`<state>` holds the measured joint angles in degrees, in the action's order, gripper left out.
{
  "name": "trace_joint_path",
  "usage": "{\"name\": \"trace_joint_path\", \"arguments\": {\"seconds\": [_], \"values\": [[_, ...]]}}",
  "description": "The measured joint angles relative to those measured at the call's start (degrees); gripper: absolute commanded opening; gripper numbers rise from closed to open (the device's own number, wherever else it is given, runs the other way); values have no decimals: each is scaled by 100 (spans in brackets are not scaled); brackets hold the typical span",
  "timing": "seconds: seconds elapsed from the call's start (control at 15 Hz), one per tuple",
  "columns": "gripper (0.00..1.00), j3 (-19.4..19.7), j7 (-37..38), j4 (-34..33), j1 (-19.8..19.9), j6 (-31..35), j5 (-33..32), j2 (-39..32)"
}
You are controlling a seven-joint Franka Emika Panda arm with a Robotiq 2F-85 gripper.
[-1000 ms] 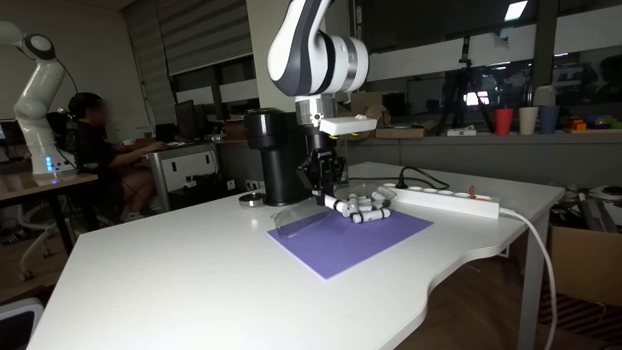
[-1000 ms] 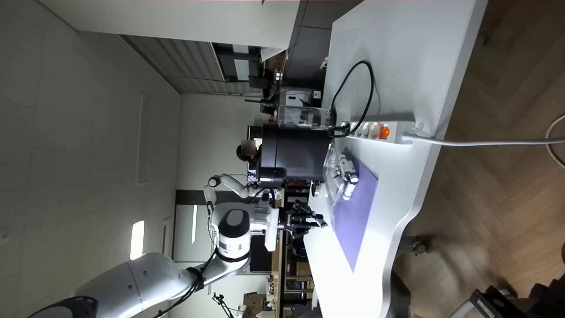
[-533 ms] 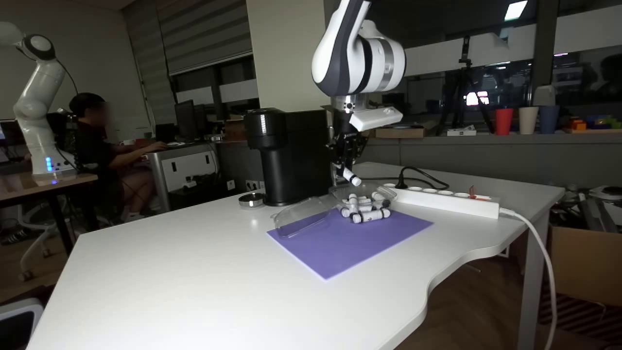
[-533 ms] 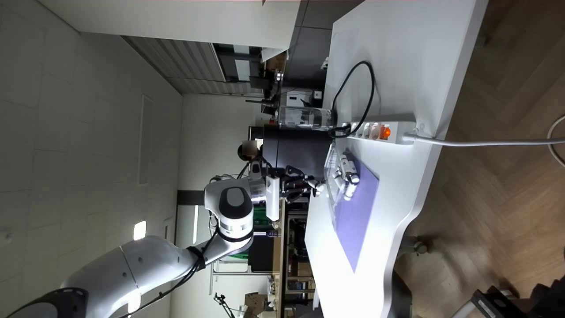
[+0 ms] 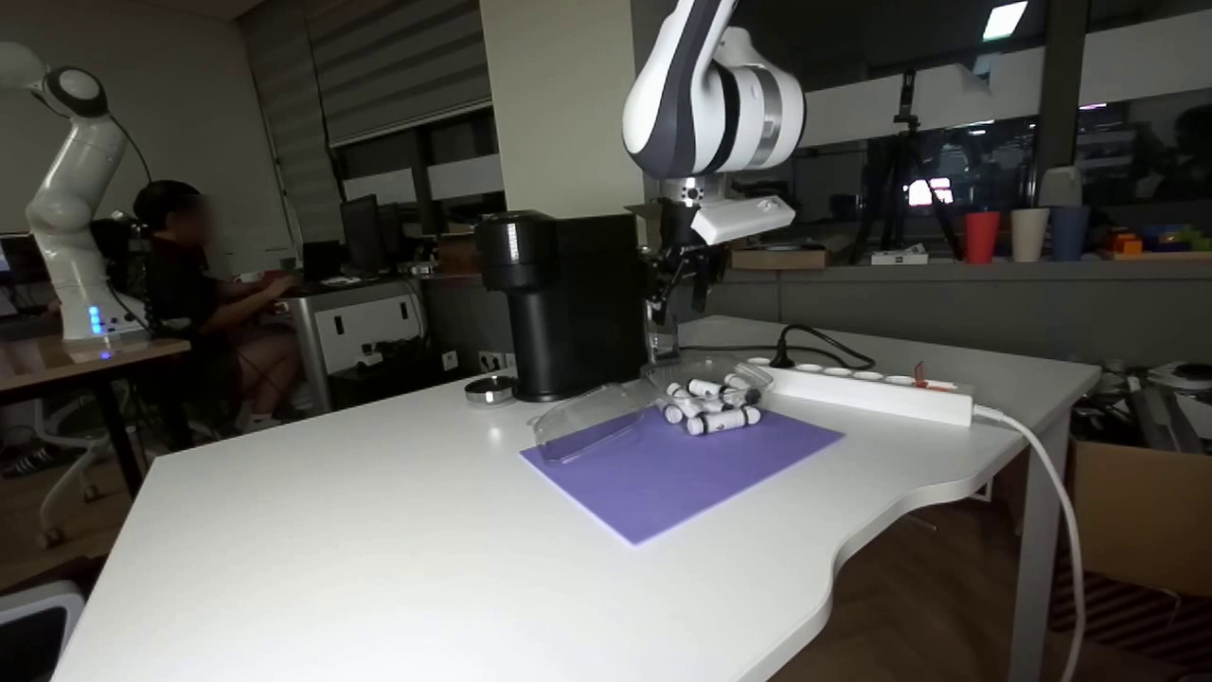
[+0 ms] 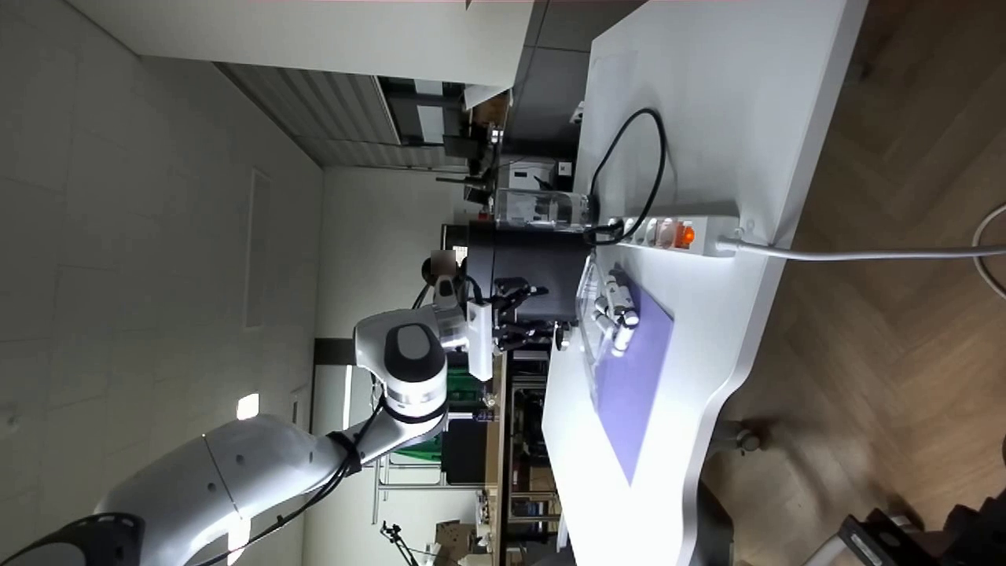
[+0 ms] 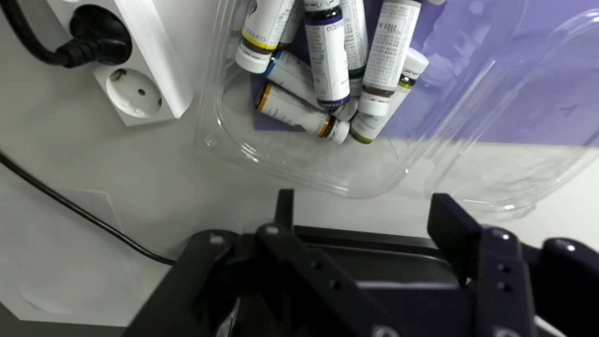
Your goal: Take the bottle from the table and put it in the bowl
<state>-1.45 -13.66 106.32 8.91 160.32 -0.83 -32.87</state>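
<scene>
Several small white bottles (image 7: 327, 61) with dark necks and coloured bands lie heaped in a clear plastic container, the bowl (image 7: 346, 187). A white bottle (image 5: 705, 387) lies on this heap in an exterior view; I cannot tell which one it is in the wrist view. My gripper (image 7: 362, 199) has its fingers spread wide with nothing between them. In both exterior views it hangs well above the bowl, apart from the bottles. Seen from the wrist, its fingertips stand just outside the bowl's rim, beside the black machine.
The tall black machine (image 5: 568, 313) stands close by the gripper. A white power strip (image 5: 871, 393) with a black cable lies behind the bowl. A clear lid-like plastic half (image 5: 587, 431) and a purple sheet (image 5: 682, 474) lie in front. A small metal dish (image 5: 490, 389) sits by the machine.
My gripper first carried a white bottle over toward the bowl and up. Since half a second ago the fingers have parted, the bottle has left them, and the heap in the bowl looks rearranged.
</scene>
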Motion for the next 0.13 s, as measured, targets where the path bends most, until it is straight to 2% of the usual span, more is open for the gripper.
{"name": "trace_joint_path", "arguments": {"seconds": [0.13], "values": [[96,-11,-9,20,-4,-48,0,92]]}}
